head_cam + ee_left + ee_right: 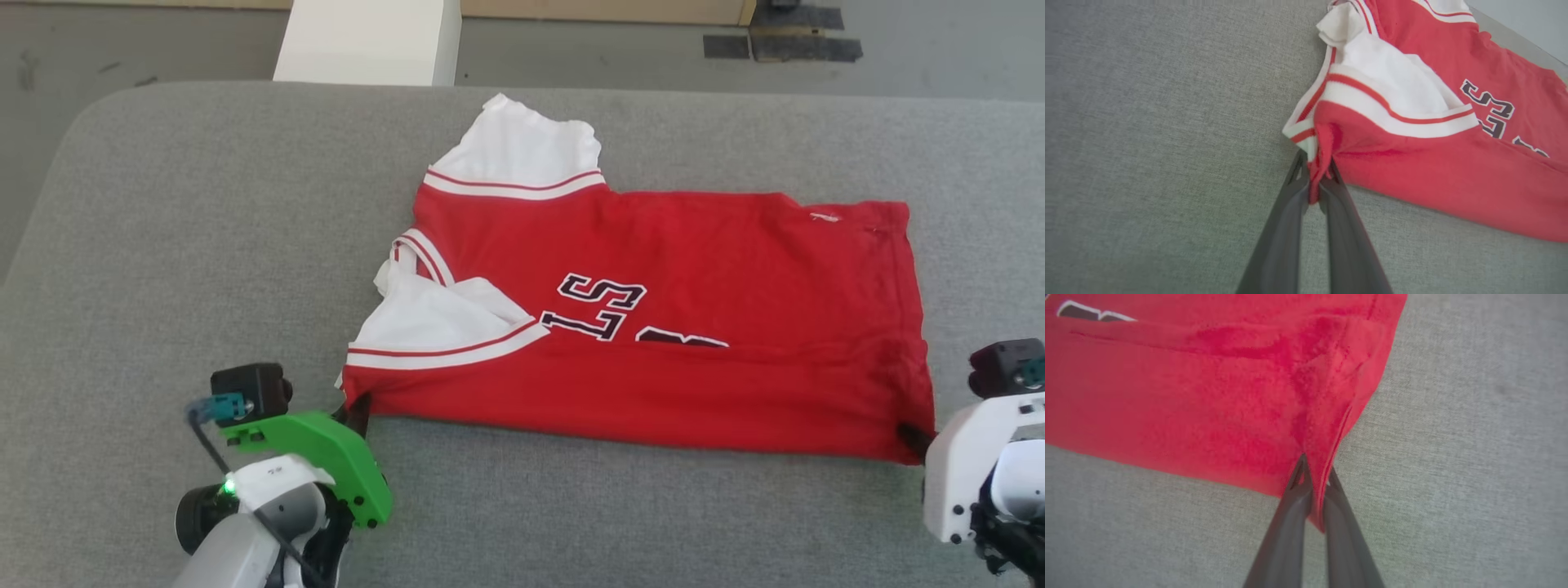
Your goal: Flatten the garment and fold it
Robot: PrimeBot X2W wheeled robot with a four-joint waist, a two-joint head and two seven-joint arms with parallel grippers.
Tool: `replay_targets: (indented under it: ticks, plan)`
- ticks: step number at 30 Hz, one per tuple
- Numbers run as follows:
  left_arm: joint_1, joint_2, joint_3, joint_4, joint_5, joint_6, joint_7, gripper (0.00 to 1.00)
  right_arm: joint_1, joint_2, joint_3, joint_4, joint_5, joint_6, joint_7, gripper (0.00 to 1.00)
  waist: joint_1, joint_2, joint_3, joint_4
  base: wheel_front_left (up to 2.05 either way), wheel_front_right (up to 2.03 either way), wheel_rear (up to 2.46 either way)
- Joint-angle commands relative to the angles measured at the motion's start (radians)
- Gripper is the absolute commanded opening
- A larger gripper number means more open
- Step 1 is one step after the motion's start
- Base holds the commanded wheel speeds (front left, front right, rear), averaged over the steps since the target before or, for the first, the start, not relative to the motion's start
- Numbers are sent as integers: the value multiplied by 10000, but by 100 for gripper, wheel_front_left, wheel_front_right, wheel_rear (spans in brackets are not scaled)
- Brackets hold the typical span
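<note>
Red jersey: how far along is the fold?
Done: the red jersey shirt with short white sleeves lies mostly flat on the grey fabric-covered table, near long edge folded over the black lettering. In hand: left gripper and right gripper are shut on its two near corners. Left: the remaining folds.

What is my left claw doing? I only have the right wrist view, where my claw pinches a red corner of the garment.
Observer: The left claw is shut on the garment at its other near corner, beside the striped sleeve trim.
Operator: How does the shirt lie overall?
Observer: Sideways on the grey fabric surface, with the neck toward your left and the hem toward your right.
Operator: Is the front flat?
Observer: No, a near strip is folded over and covers part of the black lettering.
Operator: And the sleeves?
Observer: The far white sleeve is spread out, while the near sleeve is rumpled.
</note>
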Motion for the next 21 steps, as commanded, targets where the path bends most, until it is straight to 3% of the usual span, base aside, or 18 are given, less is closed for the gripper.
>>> replay_targets:
  ticks: [1, 7, 12, 18, 19, 20, 21]
  plan:
    - [249, 77, 116, -151, -105, 78, -73, 0, 69, -84, -151, -110, 71, -15, -64, 0, 0, 0, -276, -12, 0, 0, 0]
    - [1583, 531, 391, -1425, -389, 556, 244, 0, 1103, -32, -954, -975, 285, -15, 662, 0, 0, 0, -859, -45, 0, 0, 0]
    - [2506, 453, 303, -1632, -699, 885, 544, 0, 1764, 180, -1338, -800, 275, -15, 1216, 0, 0, 0, -914, -76, 0, 0, 0]
    - [2592, 249, 105, -636, -1127, 556, 825, 0, 1930, 547, -1473, 93, 88, -15, 1045, 0, 0, 0, -888, -7, 0, 0, 0]
    - [2508, 230, 88, -454, -1159, 507, 864, 10, 1896, 582, -1475, 221, 6, -15, 918, 8, 0, 0, -904, -4, 0, 0, 0]
    - [2432, 200, 115, -368, -1206, 471, 866, 47, 1879, 600, -1452, 315, -24, -15, 860, 48, 0, 0, -916, -2, 0, 0, 0]
    - [2353, 212, 154, -281, -1241, 444, 887, 100, 1844, 601, -1424, 392, -16, -15, 772, 100, 0, 0, -937, -7, 0, 0, 0]
